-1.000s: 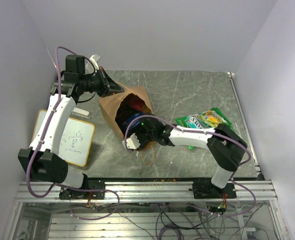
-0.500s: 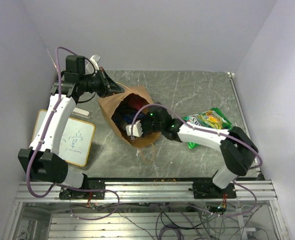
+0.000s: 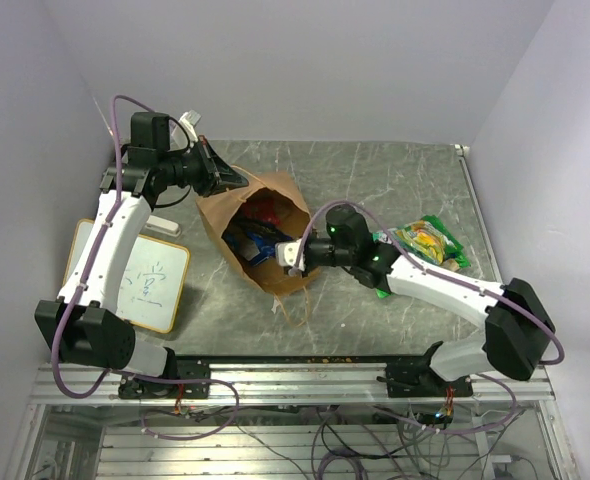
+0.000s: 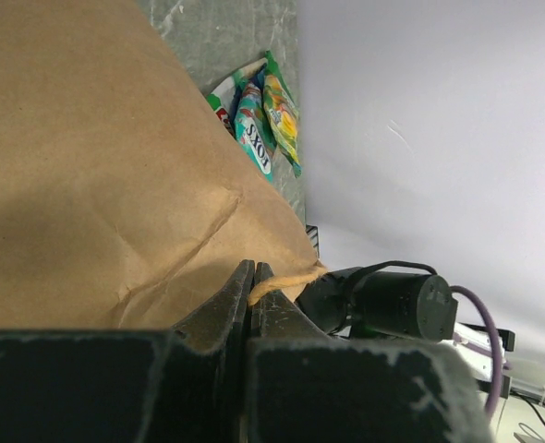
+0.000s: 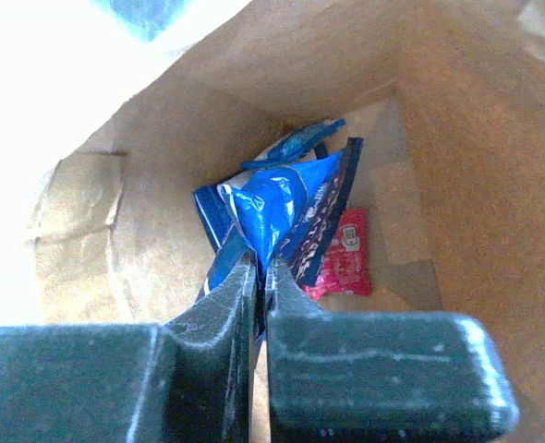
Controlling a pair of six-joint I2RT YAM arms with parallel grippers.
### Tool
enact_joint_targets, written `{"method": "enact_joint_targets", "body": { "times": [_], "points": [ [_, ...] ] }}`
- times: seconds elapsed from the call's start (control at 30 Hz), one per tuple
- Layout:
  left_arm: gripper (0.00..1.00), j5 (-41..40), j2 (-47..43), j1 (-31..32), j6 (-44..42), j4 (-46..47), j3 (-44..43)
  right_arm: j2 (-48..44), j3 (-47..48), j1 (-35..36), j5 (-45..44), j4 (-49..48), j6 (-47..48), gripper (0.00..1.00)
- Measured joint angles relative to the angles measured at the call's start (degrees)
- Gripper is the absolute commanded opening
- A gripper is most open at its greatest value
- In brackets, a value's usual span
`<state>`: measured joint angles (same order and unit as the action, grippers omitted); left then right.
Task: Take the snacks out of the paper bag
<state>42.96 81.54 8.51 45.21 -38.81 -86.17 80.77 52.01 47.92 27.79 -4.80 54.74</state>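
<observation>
The brown paper bag [image 3: 225,215] stands open at the table's back left. My left gripper [image 3: 225,176] is shut on its string handle [image 4: 286,277] at the back rim, the bag wall [image 4: 97,175] beside it. My right gripper [image 3: 288,256] reaches into the bag's mouth and is shut on the edge of a blue packet [image 5: 274,205]; the fingers meet at the packet's lower corner [image 5: 261,269]. More blue packets and a small red packet [image 5: 346,263] lie at the bag's bottom. Green-white and yellow-green packets [image 3: 423,240] lie on the table to the right, and also show in the left wrist view [image 4: 263,115].
A small whiteboard [image 3: 150,280] with writing lies at the left by the left arm. The bag's second string handle [image 3: 293,308] trails on the table in front of the bag. Grey walls close in the back and sides.
My right arm has swung its elbow out to the right and its gripper has risen at the bag's mouth. The left arm has held still.
</observation>
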Motion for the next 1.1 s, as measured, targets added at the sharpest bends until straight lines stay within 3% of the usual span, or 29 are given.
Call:
{"method": "enact_joint_targets", "body": {
  "times": [0.3,0.47,0.73,0.9,1.1],
  "points": [
    [0.07,0.00,-0.02,0.00,0.00,0.02,-0.02,-7.96,5.88,-3.32,3.13,8.33,-11.96,0.00],
    [0.07,0.00,0.00,0.00,0.02,0.02,-0.02,-17.62,7.48,-4.50,3.72,13.29,-15.65,0.00],
    [0.07,-0.02,0.31,0.00,0.09,0.04,-0.02,-30.08,11.45,-4.74,-0.92,17.25,-23.02,0.00],
    [0.07,-0.02,1.49,0.24,0.28,0.20,-0.02,-34.75,14.82,-4.74,-10.40,15.72,-25.16,0.00],
    [0.07,0.00,1.64,0.33,0.46,0.39,-0.02,-34.62,17.09,-4.74,-30.10,16.22,-25.18,0.00]
  ]
}}
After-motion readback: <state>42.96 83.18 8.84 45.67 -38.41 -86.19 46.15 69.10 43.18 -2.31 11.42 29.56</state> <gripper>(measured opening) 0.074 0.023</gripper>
